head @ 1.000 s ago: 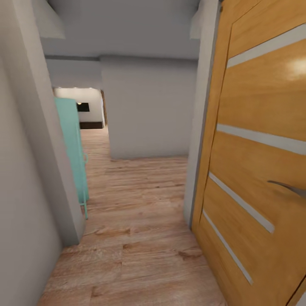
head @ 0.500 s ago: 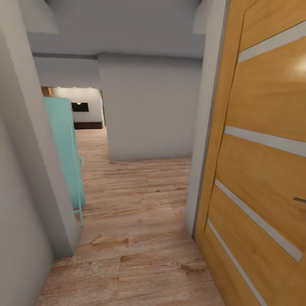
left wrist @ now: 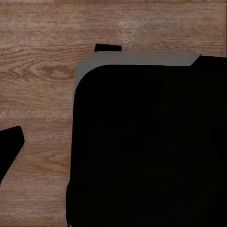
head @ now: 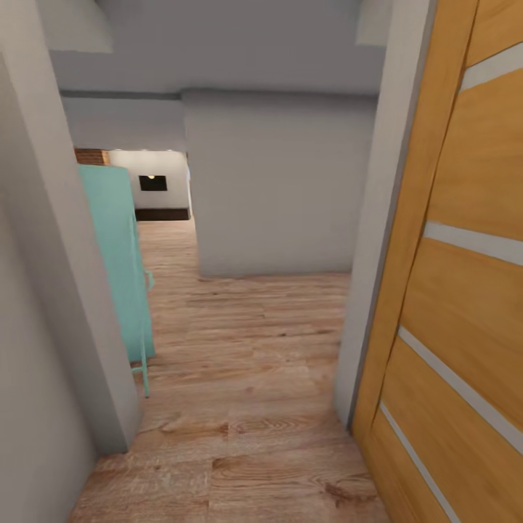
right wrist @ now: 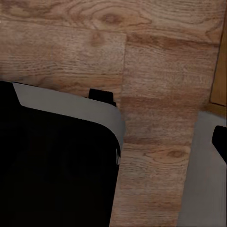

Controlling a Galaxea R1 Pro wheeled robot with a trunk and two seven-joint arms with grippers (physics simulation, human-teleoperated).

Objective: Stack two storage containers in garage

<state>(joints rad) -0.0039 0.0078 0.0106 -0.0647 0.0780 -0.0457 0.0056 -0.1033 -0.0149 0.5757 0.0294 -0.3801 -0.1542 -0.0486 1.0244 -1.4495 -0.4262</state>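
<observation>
The two storage containers are out of view, and so are the garage and its concrete floor. I stand in a narrow hallway on light wood planks [head: 247, 363]. In the left wrist view one dark fingertip [left wrist: 9, 146] sits at the frame's edge over the planks, with nothing held. The right wrist view has a dark fingertip [right wrist: 220, 142] at its edge too, also with nothing held. My black, grey-rimmed base [left wrist: 151, 142] lies below both wrists. Far down the passage a room with a brick strip [head: 91, 156] and a dark fireplace [head: 152, 183] is visible.
An orange wooden door [head: 465, 290] with pale stripes stands open close on the right, beside a grey door jamb [head: 378, 240]. A grey wall [head: 43, 290] crowds the left, with a teal cabinet [head: 116, 261] behind its corner. A grey wall block [head: 276, 189] faces me; the passage continues left of it.
The whole head view has shifted: the door and jamb have slid right, the door handle has left the picture, and the brick strip in the far room has come into sight.
</observation>
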